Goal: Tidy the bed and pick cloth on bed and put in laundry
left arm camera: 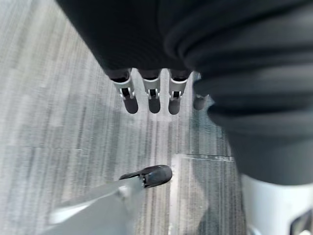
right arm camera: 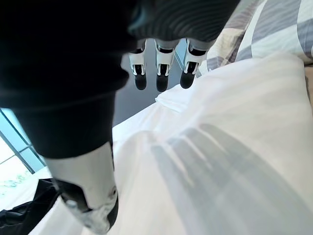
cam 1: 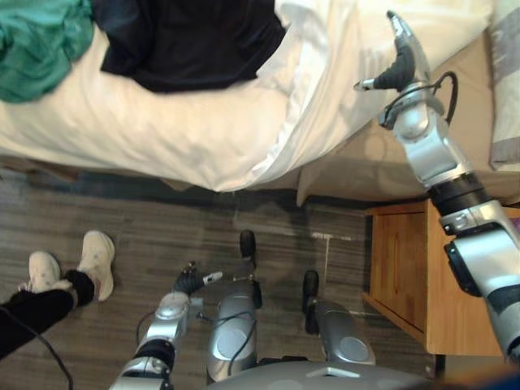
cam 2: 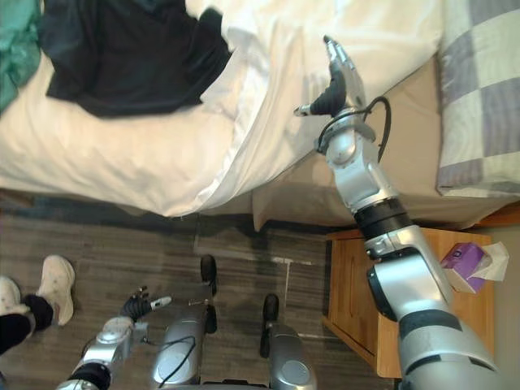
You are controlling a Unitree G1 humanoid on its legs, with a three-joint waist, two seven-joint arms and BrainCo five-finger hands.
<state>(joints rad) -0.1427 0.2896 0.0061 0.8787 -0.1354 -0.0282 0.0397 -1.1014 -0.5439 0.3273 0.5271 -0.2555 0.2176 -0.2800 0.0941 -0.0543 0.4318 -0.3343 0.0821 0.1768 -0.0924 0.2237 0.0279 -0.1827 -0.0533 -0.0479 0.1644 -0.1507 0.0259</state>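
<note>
left eye view, from near to far: the left hand (cam 1: 188,280) hangs low at 7 o'clock, just over the dark wood floor (cam 1: 162,223). in the left wrist view its fingers (left arm camera: 154,98) are straight and spread out with nothing in them, so this hand is open. at 8 o'clock a person stands on the floor in white shoes (cam 1: 96,262) and black trousers. at 4 o'clock is a wooden cabinet (cam 1: 405,272) beside the bed, and in the right eye view a purple box (cam 2: 461,262) sits on top of it.

past the floor is the bed (cam 1: 357,166). a white blanket (cam 1: 162,138) covers it and hangs down over the near edge near the middle of the view. the right hand (cam 1: 402,57) reaches out over the blanket at 1 o'clock. in the right wrist view its fingers (right arm camera: 161,73) are straight, the hand is open and holds nothing, and its shadow falls on the white blanket.

farther back, a black cloth (cam 1: 187,41) lies on the blanket at 11 o'clock. a green cloth (cam 1: 41,41) lies just beside it at 10 o'clock, at the far corner. both cloths are well apart from the right hand. at 2 o'clock a checked pillow (cam 2: 479,97) lies on the bed.
</note>
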